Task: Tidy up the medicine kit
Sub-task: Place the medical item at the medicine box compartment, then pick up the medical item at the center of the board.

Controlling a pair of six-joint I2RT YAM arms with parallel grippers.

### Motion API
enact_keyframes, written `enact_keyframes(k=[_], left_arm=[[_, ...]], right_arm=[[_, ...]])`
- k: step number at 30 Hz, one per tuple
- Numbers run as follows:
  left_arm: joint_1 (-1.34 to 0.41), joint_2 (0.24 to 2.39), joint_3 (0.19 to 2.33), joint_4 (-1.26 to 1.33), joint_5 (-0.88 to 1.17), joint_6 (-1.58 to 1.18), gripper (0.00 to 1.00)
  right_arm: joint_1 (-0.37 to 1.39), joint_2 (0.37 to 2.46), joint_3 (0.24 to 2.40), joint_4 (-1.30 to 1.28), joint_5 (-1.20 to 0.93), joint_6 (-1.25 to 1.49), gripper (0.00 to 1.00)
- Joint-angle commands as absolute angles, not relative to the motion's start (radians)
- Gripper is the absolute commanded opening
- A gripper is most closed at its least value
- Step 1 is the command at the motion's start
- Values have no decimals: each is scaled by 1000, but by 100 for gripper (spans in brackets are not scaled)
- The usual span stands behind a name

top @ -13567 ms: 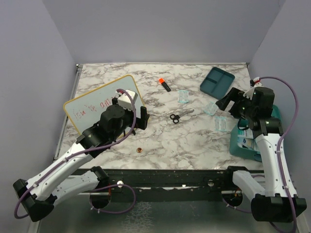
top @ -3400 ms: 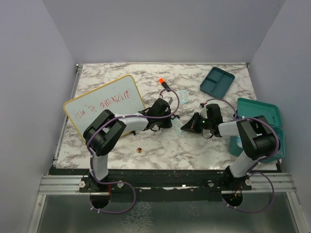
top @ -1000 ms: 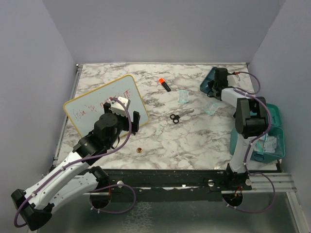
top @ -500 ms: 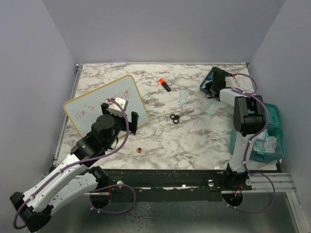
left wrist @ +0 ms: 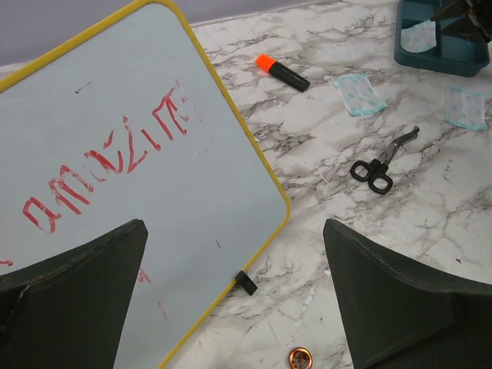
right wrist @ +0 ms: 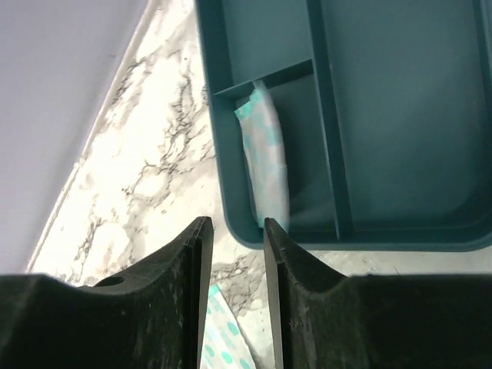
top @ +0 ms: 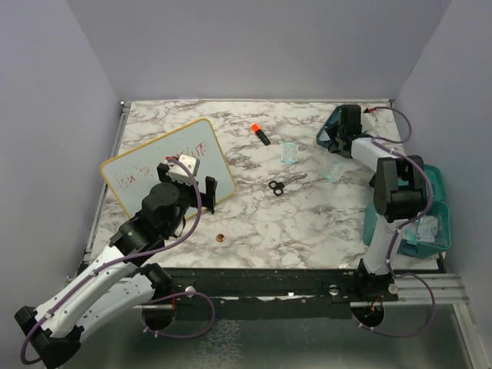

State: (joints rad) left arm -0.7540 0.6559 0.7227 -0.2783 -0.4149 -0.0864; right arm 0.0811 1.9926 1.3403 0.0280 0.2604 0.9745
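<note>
We see right gripper slightly parted, empty; packet just ahead, in tray corner compartment. Left gripper wide open, whiteboard below.

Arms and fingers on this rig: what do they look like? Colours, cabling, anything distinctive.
The left arm and right arm match: white link shells, black joint housings, and a purple cable looping loosely along each. The left fingers and right fingers are matt black, broad and wedge-shaped. A white camera block sits on the left wrist.
</note>
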Motion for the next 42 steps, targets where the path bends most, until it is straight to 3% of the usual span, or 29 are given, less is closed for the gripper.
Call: enact_keyframes(k=[1,8,14,23,36,42], left_arm=[[-752,629,704,-259,-455,-69,99],[-752,613,699,-256,-466,-66,99],[-752,612,703,-258,-456,-66,99],[-752,597,701,-258,-454,-64,99],[-752,584,699,-256,-434,-64,99],[-752,573,699,-257,-441,-63,99]], right_arm=[[77,1922,1369,-62,209,845,39],[76,1871,1335,-199,48,841,43],[75,1859,1368,-470,97,942,45],[71,1741,1161,-459,267,1113,45],[71,1747,1161,-679,359,1261,44],[71,1780,1160,-666,351,1272,42]])
